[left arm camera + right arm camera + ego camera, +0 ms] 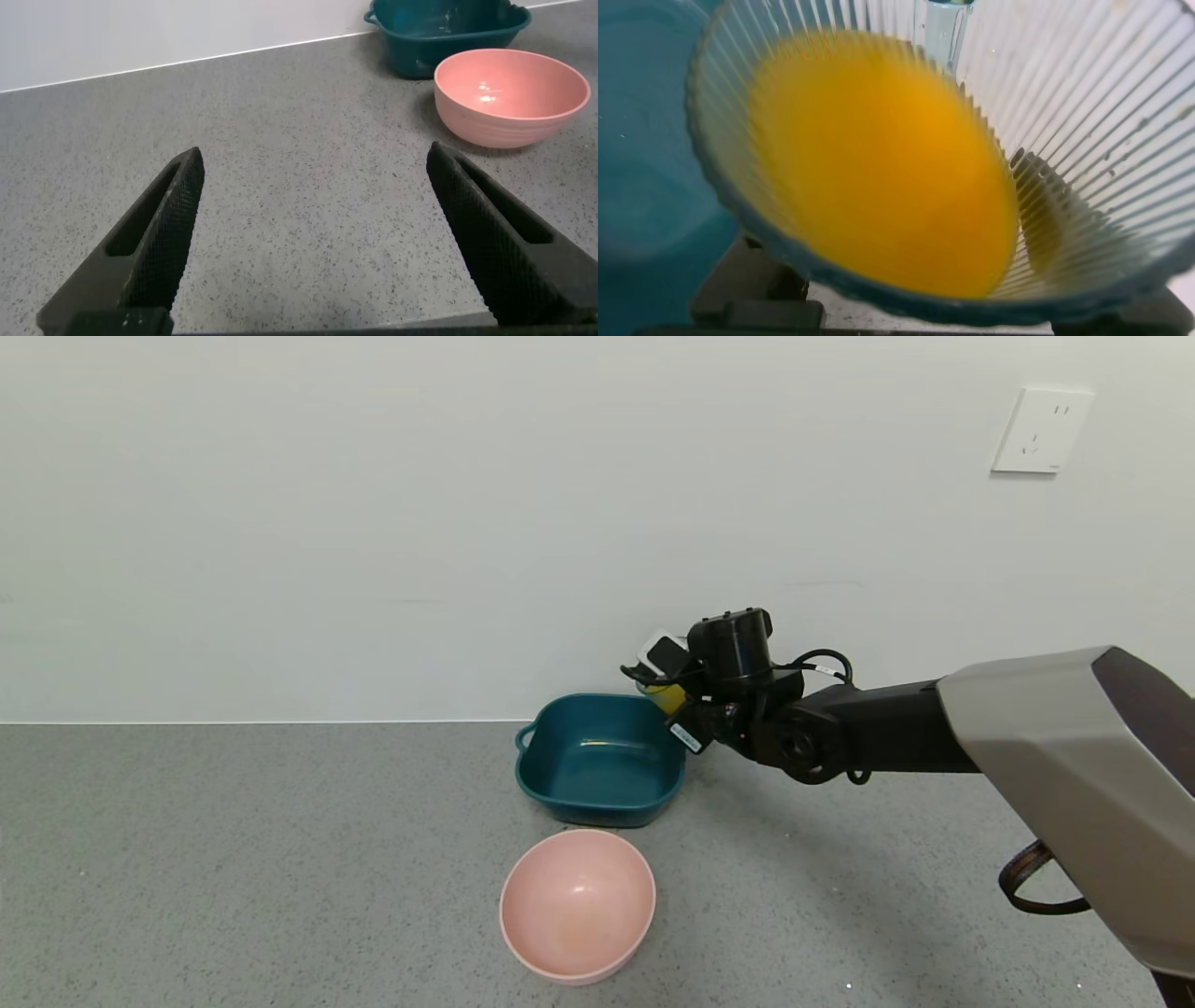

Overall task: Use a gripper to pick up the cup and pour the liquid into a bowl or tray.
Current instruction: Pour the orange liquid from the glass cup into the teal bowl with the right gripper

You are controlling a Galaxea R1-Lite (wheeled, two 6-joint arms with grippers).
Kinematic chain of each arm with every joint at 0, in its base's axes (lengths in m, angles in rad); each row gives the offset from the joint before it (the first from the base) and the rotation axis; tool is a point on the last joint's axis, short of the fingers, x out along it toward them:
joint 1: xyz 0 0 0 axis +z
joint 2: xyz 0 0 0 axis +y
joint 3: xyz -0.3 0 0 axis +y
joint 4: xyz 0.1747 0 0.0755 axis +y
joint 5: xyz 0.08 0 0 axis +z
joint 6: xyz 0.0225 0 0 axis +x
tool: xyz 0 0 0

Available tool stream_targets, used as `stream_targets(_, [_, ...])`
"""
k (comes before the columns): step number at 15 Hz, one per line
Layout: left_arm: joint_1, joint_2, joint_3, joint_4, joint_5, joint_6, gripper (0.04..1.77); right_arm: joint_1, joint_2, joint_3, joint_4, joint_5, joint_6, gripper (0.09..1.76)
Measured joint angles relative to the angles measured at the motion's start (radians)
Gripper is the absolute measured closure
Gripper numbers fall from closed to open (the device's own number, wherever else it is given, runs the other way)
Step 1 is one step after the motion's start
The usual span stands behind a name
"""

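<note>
My right gripper (pixel 674 695) is shut on the cup (pixel 665 694) and holds it tilted at the far right corner of the dark teal square dish (pixel 597 758). In the right wrist view the ribbed translucent cup (pixel 1083 103) fills the frame with orange-yellow liquid (pixel 878 159) pooled toward its rim, and the teal dish (pixel 645 168) shows beside it. In the head view only a little yellow of the cup shows behind the gripper. My left gripper (pixel 313 187) is open and empty, over the grey counter, away from the dish.
A round pink bowl (pixel 577 903) stands in front of the teal dish; it also shows in the left wrist view (pixel 509 93). A white wall runs behind the counter (pixel 280 859). A wall socket (pixel 1041 429) is at the upper right.
</note>
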Motion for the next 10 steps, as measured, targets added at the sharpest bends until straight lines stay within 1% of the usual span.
stream_targets(2, [0.0, 0.0, 0.0, 0.0, 0.0, 0.0, 0.09, 0.003, 0.003, -0.002, 0.007, -0.022, -0.029, 0.5])
stream_targets(4, [0.0, 0.0, 0.0, 0.0, 0.0, 0.0, 0.09, 0.004, 0.004, -0.017, 0.052, -0.041, -0.042, 0.5])
stream_targets(7, [0.0, 0.0, 0.0, 0.0, 0.0, 0.0, 0.09, 0.011, 0.011, -0.044, 0.09, -0.046, -0.07, 0.5])
stream_targets(10, [0.0, 0.0, 0.0, 0.0, 0.0, 0.0, 0.09, 0.017, 0.024, -0.083, 0.14, -0.092, -0.107, 0.5])
